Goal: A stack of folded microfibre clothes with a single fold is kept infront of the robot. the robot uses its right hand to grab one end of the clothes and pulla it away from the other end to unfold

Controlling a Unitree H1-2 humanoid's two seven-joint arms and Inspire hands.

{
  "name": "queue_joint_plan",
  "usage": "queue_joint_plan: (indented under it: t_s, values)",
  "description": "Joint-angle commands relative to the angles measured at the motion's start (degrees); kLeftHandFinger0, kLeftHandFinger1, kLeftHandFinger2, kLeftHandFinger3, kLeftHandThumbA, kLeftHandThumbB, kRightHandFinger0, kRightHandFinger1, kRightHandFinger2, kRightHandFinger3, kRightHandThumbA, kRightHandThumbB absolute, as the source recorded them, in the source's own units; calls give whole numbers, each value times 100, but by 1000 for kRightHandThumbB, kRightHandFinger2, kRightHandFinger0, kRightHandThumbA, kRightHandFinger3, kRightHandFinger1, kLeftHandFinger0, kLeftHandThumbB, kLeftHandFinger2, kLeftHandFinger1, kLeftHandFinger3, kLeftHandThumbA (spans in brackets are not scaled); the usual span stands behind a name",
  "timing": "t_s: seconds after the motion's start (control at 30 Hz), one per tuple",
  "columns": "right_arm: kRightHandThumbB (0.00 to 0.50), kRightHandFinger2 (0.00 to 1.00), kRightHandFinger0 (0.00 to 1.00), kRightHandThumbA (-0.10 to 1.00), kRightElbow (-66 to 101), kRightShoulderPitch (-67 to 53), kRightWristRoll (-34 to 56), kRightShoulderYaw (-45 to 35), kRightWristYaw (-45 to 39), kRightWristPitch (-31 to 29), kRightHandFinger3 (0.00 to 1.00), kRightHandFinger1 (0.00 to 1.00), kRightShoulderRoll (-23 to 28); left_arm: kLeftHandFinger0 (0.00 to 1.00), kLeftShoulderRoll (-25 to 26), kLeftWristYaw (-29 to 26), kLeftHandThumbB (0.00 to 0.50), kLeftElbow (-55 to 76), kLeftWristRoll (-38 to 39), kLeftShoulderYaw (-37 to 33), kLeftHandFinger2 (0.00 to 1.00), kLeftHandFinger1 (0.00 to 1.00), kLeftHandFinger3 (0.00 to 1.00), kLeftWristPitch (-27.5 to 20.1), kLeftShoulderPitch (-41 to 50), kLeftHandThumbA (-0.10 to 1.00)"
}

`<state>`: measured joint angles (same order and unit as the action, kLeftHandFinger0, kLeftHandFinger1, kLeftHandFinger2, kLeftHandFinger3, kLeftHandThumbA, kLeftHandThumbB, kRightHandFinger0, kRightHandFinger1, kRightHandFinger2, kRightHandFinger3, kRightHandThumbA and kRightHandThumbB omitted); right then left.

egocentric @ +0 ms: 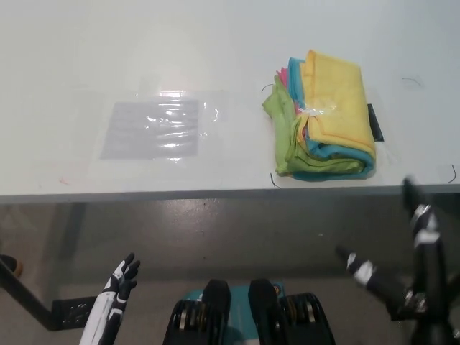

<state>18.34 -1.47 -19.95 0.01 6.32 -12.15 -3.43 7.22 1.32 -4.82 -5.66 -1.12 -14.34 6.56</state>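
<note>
Task not begun: folded cloth stack [323,118] sits untouched on counter [215,43] at 1 o'clock. Your right robot hand [402,266] at 4 o'clock, fingers spread wide, empty, below counter edge. Left robot hand [118,284] rests at 7 o'clock, fingers apart. Plastic sheet [154,128] at 11. Reach, grab, pull all left.

cloths [323,118]: on table [65,57], right part, nr front edge
plastic bag [154,129]: on table, left of cloths, well apart
left hand [118,284]: below table edge, far left of cloths
right hand [402,266]: before cloths, off table
</note>
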Motion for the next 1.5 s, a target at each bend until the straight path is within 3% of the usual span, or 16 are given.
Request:
queue_joint_plan:
  t_s: [0.0,0.13,0.3,0.53,0.9,1.1,1.2,1.23,1.3,1.47]
  values:
    - [325,1000,1000,1000,1154,1019,-1168,-159,-249,1409,1000,1000,-118,1000,150,36,366,67,-43,-7,1000,1000,1000,-559,77,1000]
    - [335,1000,1000,1000,954,1926,-1614,-115,-462,2136,1000,1000,-79,1000,166,23,369,78,-82,2,1000,1000,1000,-545,54,1000]
    - [289,1000,1000,1000,294,2743,-1735,-56,-456,2534,1000,1000,47,1000,186,55,358,21,-32,7,1000,1000,1000,-610,45,1000]
    - [279,1000,1000,948,-793,3889,-1975,144,-651,3436,1000,1000,114,1000,198,47,353,-86,-55,-8,1000,1000,1000,-684,26,1000]
    - [313,1000,1000,919,-3488,4858,-1811,420,32,3526,1000,1000,26,1000,177,30,348,-98,-166,-54,1000,1000,1000,-661,45,1000]
    - [333,1000,1000,949,-5030,5132,-1692,555,507,3343,1000,1000,7,1000,203,20,349,-107,-242,-85,1000,1000,1000,-680,54,1000]
    - [365,1000,1000,997,-5729,5308,-1770,703,600,3576,1000,1000,-22,1000,204,61,345,-122,-172,-112,1000,1000,1000,-742,53,1000]
    - [362,1000,1000,993,-5891,5357,-1772,723,663,3605,1000,1000,-41,1000,209,49,346,-132,-194,-114,1000,1000,1000,-743,45,1000]
    - [405,1000,1000,947,-6380,5554,-2034,803,795,3877,1000,1000,-101,1000,208,18,354,-163,-218,-112,1000,1000,1000,-789,26,1000]
    - [413,1000,1000,893,-7487,5978,-2464,754,1055,3908,1000,1000,-124,1000,224,8,354,-103,-247,-95,1000,1000,1000,-720,1,1000]
